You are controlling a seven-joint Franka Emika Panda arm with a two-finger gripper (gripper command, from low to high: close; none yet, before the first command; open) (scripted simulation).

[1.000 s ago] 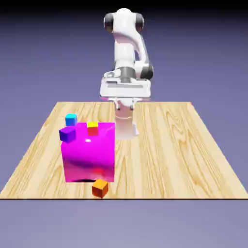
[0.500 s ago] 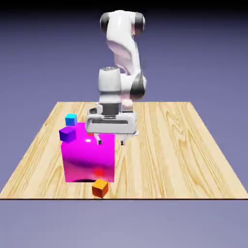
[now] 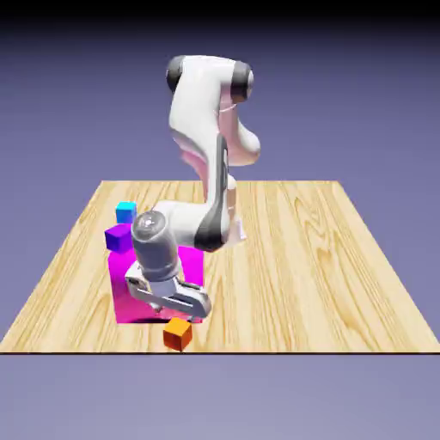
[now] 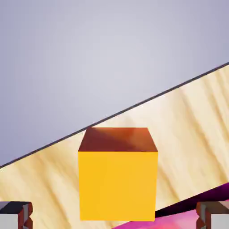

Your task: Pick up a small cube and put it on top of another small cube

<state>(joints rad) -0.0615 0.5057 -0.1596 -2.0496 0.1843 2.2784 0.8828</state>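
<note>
The small orange cube sits on the wooden table by its front edge, just in front of the big magenta cube. My gripper hangs tilted right above the orange cube. In the hand view the orange cube fills the lower middle, and the two grey fingertips stand wide apart at the bottom corners on either side of it. The gripper is open and touches nothing. A small purple cube is at the magenta cube's upper left corner, and a small cyan cube lies behind the magenta cube.
The table's front edge runs just in front of the orange cube in the exterior view. The magenta cube's face shows at the hand view's lower right, close beside the orange cube. My arm hides much of the magenta cube's top.
The arm has swung down and forward, from above the magenta cube to low in front of it. The hand now hangs just over the orange cube. No cube has moved.
</note>
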